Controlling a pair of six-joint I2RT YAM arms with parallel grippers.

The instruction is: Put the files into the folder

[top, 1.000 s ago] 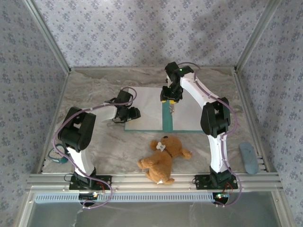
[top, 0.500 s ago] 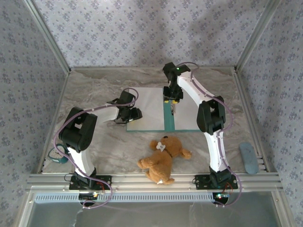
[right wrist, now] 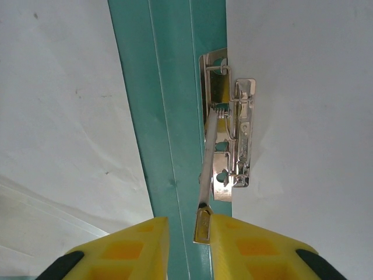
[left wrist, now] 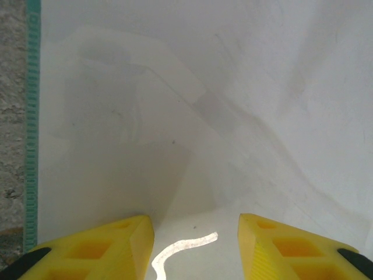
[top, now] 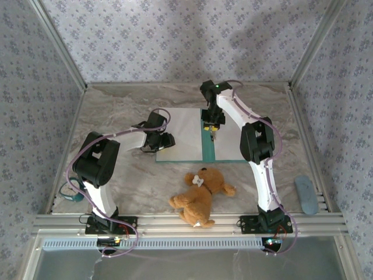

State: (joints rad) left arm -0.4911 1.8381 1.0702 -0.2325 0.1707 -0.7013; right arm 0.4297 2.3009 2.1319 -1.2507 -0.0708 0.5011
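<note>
The teal folder (top: 207,150) lies open in the middle of the table, with a white file (top: 183,134) on its left half and another file (top: 228,147) on its right half. My right gripper (top: 213,132) hangs over the spine. In the right wrist view, the folder (right wrist: 169,116) has a metal clip (right wrist: 238,134) whose lever (right wrist: 205,175) is raised. The lever stands between the right gripper's (right wrist: 187,227) yellow jaws, touching the right one, with a gap to the left one. My left gripper (top: 163,140) is open over the left file (left wrist: 233,87), nothing between its fingers (left wrist: 99,248).
A brown teddy bear (top: 201,195) lies in front of the folder, between the two arm bases. A blue-grey oblong object (top: 306,195) rests at the right front edge. A small teal thing (top: 70,195) sits by the left arm. Metal frame posts border the table.
The right gripper's jaws have narrowed around the raised clip lever, and the right arm has come down over the spine. The left arm has stayed put.
</note>
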